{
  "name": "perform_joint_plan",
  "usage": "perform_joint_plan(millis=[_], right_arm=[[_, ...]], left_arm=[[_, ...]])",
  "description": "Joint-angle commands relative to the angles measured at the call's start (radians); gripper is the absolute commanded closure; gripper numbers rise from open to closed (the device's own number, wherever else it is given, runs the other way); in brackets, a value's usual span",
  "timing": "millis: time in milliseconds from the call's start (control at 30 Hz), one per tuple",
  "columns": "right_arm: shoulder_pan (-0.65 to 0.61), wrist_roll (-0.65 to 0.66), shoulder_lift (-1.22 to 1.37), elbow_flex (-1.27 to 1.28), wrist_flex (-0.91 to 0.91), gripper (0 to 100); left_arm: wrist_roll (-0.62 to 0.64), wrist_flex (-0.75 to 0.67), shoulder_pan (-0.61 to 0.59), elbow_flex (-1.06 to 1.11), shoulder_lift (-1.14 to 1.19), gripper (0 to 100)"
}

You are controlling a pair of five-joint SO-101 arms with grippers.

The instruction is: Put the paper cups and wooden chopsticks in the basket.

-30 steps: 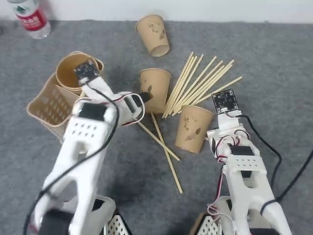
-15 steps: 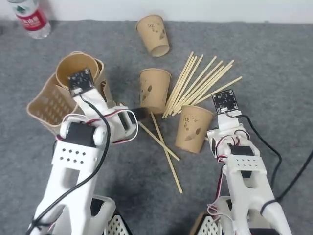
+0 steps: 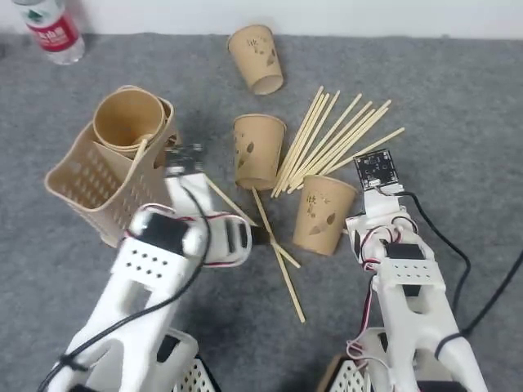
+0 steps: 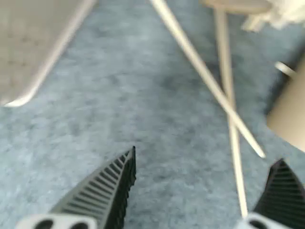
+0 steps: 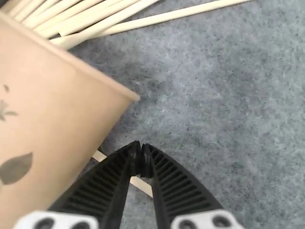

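The woven basket (image 3: 86,180) stands at the left with stacked paper cups (image 3: 129,118) and a chopstick (image 3: 140,153) in it. One paper cup (image 3: 256,59) lies on its side at the back, another (image 3: 259,151) mid-table, and a third (image 3: 324,214) beside my right arm (image 3: 406,278). A bundle of wooden chopsticks (image 3: 331,143) lies behind it. Two loose chopsticks (image 3: 274,241) cross in front. My left gripper (image 4: 205,167) hangs open just above the crossed chopsticks (image 4: 228,109); in the high view the left gripper (image 3: 257,234) is at their crossing. My right gripper (image 5: 141,149) is shut and empty, next to the cup (image 5: 47,119).
A plastic water bottle (image 3: 51,28) lies at the back left corner. Grey carpet (image 3: 458,98) covers the table, with open room at the right and front. The basket's corner (image 4: 28,47) is close to my left gripper.
My left arm has swung away from above the basket, moving right and toward the front down to the two crossed chopsticks. The right arm has stayed still.
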Motion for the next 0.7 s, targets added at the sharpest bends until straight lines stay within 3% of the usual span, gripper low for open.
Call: perform_joint_plan(millis=[0,100,333,467,667], right_arm=[[-0.007,0.012,-0.012,-0.052,0.004,98.8],[-0.007,0.012,-0.012,-0.052,0.004,98.8],[-0.007,0.012,-0.012,-0.052,0.004,98.8],[-0.007,0.012,-0.012,-0.052,0.004,98.8],[-0.007,0.012,-0.012,-0.054,0.004,98.8]], left_arm=[[-0.005,-0.081,0.114,0.004,0.0,60],[-0.005,-0.137,0.097,0.03,0.0,62],[-0.008,-0.376,0.058,0.205,0.0,79],[-0.006,-0.505,0.061,0.26,0.0,76],[-0.005,-0.512,0.063,0.257,0.002,65]])
